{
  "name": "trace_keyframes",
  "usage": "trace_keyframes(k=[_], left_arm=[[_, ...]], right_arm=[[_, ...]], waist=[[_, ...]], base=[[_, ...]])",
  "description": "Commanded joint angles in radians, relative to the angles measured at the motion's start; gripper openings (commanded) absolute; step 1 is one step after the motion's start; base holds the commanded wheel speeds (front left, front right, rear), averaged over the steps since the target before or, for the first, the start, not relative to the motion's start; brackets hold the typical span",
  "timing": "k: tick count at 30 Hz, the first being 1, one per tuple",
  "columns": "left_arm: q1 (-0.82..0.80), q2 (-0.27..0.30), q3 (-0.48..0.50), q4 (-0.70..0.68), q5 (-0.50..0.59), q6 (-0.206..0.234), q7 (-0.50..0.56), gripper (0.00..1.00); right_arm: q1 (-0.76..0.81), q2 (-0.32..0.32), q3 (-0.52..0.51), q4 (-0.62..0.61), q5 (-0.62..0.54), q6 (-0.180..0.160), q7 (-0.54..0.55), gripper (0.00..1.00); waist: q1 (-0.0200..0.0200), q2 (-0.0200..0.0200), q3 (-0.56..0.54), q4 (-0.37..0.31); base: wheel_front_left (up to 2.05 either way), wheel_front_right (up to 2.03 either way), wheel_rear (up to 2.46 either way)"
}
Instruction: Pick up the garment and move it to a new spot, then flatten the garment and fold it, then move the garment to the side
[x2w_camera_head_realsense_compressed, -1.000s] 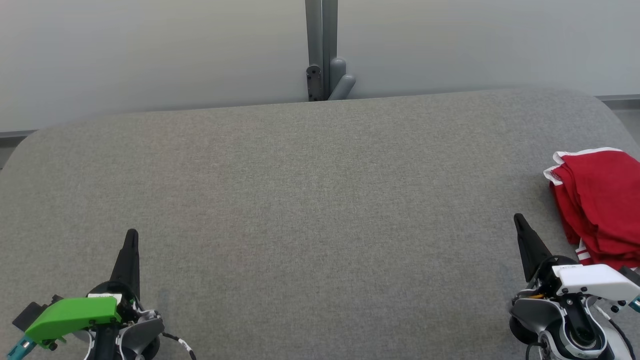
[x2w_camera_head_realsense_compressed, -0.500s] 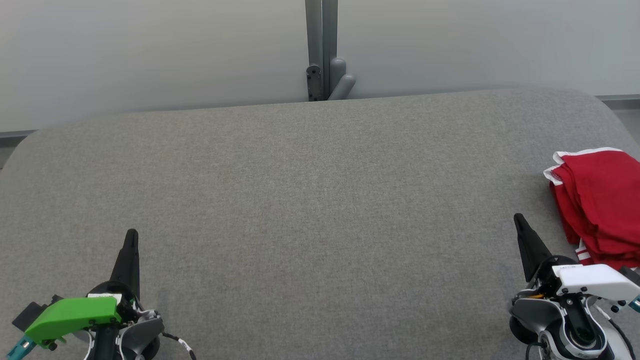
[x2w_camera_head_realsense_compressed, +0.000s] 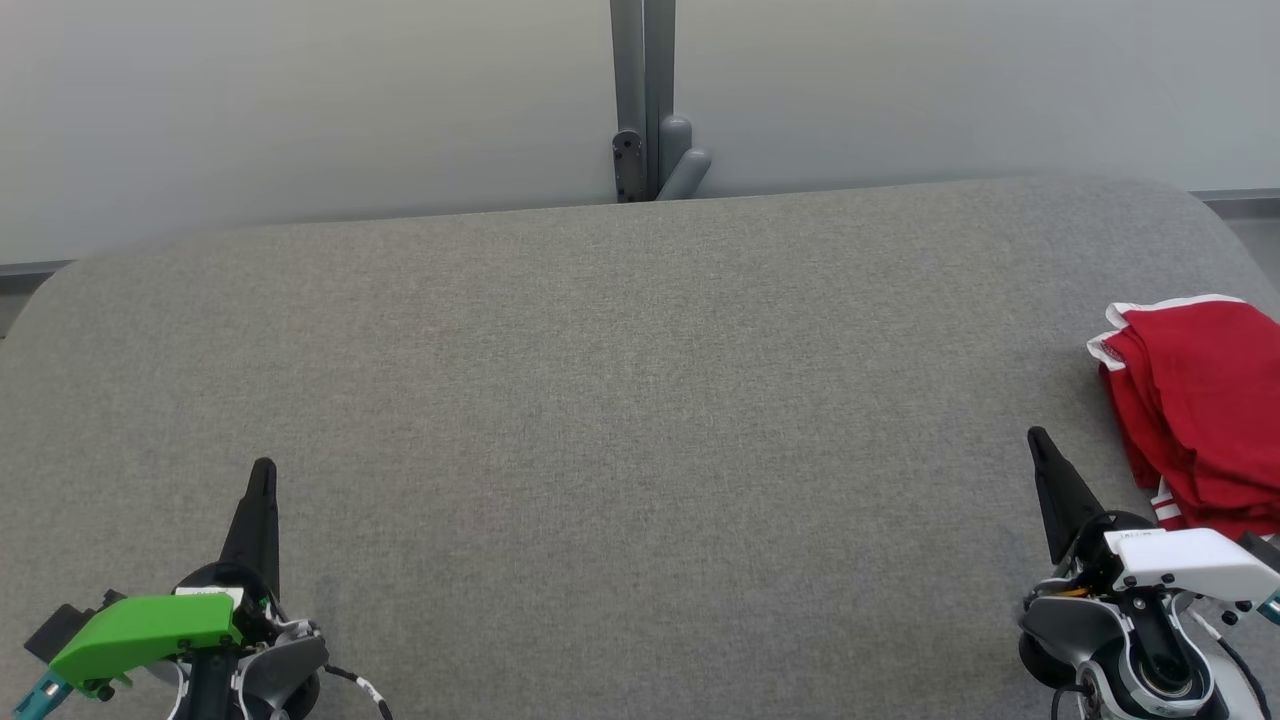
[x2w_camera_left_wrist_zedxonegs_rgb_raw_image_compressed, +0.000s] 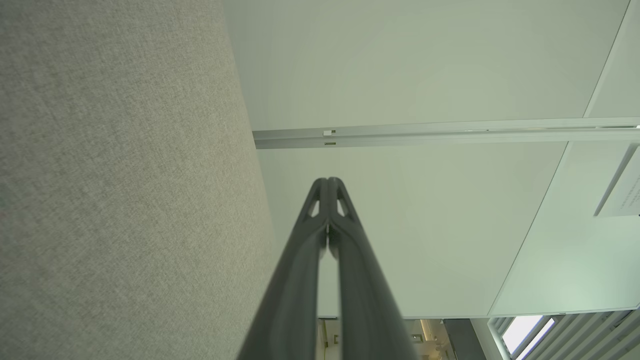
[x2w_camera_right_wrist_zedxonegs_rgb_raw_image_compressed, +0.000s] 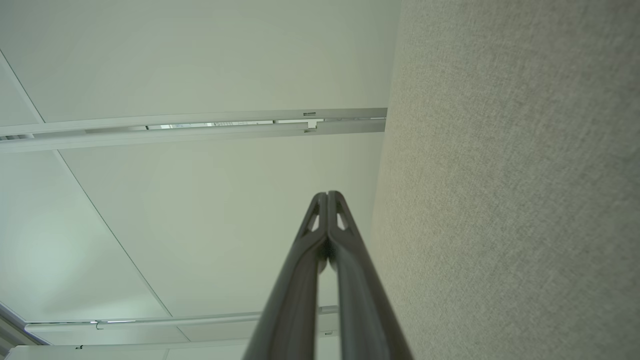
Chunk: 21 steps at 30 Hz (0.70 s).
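At the far right edge of the grey bench (x2w_camera_head_realsense_compressed: 620, 400), partly cut off by the head view, we see the red garment (x2w_camera_head_realsense_compressed: 1200, 410) lying in a rumpled, layered heap with white trim along its upper rim and white stripes near its lower end. We judge it light, soft and limp: it should drape and sag when lifted, and the stacked folds could slide over each other, so a pinch may catch only 1 layer. We would take hold at the trimmed edge nearest us or at the thick bunched folds on its left side, where the cloth stands up from the surface. The right gripper (x2w_camera_head_realsense_compressed: 1040, 450) rests just beside the heap, apart from it, its 2 fingers pressed together on nothing. The left gripper (x2w_camera_head_realsense_compressed: 262, 480) sits well apart at the lower left, its fingers likewise pressed together and holding nothing.
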Motion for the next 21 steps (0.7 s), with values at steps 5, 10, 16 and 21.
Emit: trace_keyframes(k=[5, 10, 16, 21], left_arm=[[-0.017, 0.001, 0.002, -0.003, 0.009, 0.0, 0.005, 0.0], [-0.017, 0.001, 0.002, -0.003, 0.009, 0.0, 0.005, 0.0], [-0.017, 0.001, 0.002, -0.003, 0.009, 0.0, 0.005, 0.0], [-0.017, 0.001, 0.002, -0.003, 0.009, 0.0, 0.005, 0.0]], right_arm=[[-0.009, -0.005, 0.001, -0.003, 0.006, 0.0, 0.002, 0.0], [-0.009, -0.005, 0.001, -0.003, 0.006, 0.0, 0.002, 0.0], [-0.009, -0.005, 0.001, -0.003, 0.006, 0.0, 0.002, 0.0], [-0.009, -0.005, 0.001, -0.003, 0.006, 0.0, 0.002, 0.0]], waist=[[0.0, -0.0001, 0.0, 0.0], [0.0, -0.0001, 0.0, 0.0], [0.0, -0.0001, 0.0, 0.0], [0.0, -0.0001, 0.0, 0.0]], base=[[0.0, 0.0, 0.0], [0.0, 0.0, 0.0], [0.0, 0.0, 0.0], [0.0, 0.0, 0.0]])
